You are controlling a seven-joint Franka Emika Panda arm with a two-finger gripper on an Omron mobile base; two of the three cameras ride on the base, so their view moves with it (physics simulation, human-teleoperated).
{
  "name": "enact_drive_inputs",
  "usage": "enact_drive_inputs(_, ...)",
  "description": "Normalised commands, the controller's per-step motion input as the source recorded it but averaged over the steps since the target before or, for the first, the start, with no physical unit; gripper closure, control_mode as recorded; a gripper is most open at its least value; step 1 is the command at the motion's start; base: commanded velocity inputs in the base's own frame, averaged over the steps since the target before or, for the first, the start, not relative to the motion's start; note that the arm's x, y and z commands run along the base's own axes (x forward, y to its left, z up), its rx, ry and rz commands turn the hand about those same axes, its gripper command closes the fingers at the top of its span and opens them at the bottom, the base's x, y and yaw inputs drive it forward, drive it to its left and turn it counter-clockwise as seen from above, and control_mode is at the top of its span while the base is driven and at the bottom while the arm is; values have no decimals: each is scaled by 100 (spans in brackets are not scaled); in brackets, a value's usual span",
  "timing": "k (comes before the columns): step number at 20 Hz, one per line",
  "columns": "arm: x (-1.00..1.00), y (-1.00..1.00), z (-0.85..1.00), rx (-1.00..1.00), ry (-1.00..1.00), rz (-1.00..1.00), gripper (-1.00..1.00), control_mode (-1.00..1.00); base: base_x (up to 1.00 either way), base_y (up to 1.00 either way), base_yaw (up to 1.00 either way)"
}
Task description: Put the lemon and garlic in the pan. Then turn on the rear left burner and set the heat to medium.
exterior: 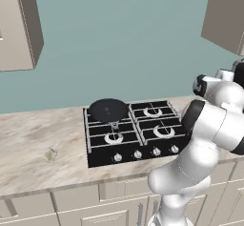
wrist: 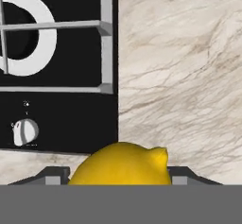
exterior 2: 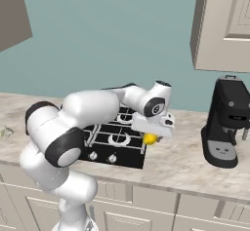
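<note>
- Your gripper (exterior 2: 152, 136) sits at the right edge of the cooktop (exterior 2: 128, 160), fingers closed on the lemon (wrist: 120, 164); in the hand view the yellow fruit fills the gap between the dark tips, and in the right base view it pokes out just under the hand.
- Expect the lemon to be light, firm and a little slick; its rounded body can roll between flat pads, so a hold across its fat middle, not its pointed end, looks safest.
- The pan (exterior: 108, 109) waits on the rear left burner (exterior: 110, 113), far across the cooktop to the left of your hand.
- The garlic (exterior: 50, 155) lies on the counter (exterior: 28, 144), well left of the cooktop; small and papery, it should take a gentle pinch around its widest part.
- The knobs (exterior: 117, 158) line the near edge of the cooktop.
</note>
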Motion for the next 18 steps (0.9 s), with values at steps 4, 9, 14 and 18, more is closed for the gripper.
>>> enact_drive_inputs(4,60,97,18,2,-12,7,100,-100,0,0,0)
enact_drive_inputs(9,53,100,3,3,-12,8,100,-100,0,0,0)
enact_drive_inputs(14,50,100,14,0,-13,12,100,-100,0,0,0)
enact_drive_inputs(18,39,100,33,0,-9,14,100,-100,0,0,0)
